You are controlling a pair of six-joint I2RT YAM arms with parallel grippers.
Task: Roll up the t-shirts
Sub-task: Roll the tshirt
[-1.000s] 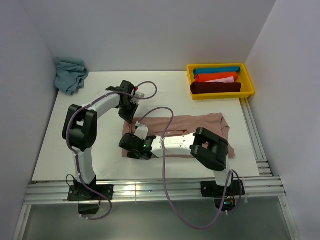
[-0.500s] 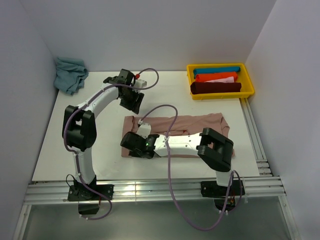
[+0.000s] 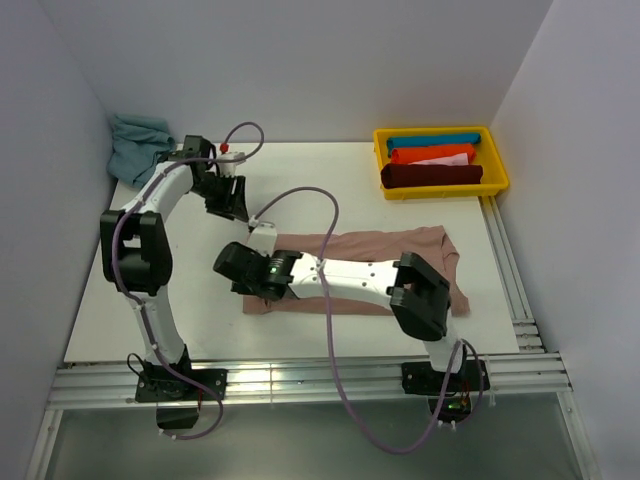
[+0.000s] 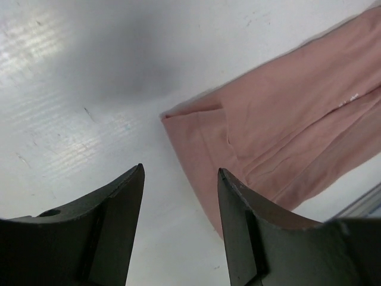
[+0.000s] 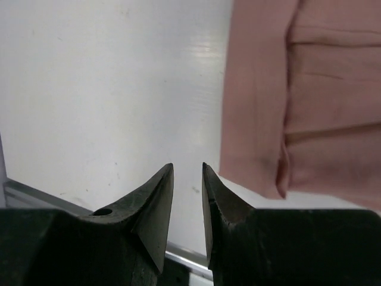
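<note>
Bare table open beyond and left of the pink t-shirt. Far-right corner taken by yellow bin, far-left by crumpled teal cloth; right arm stretched low across the shirt.

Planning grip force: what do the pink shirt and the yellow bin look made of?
Pink t-shirt: soft matte fabric, likely cotton knit; it lies limp with fold creases. Yellow bin: seemingly rigid moulded plastic, smooth, with a straight even rim.
</note>
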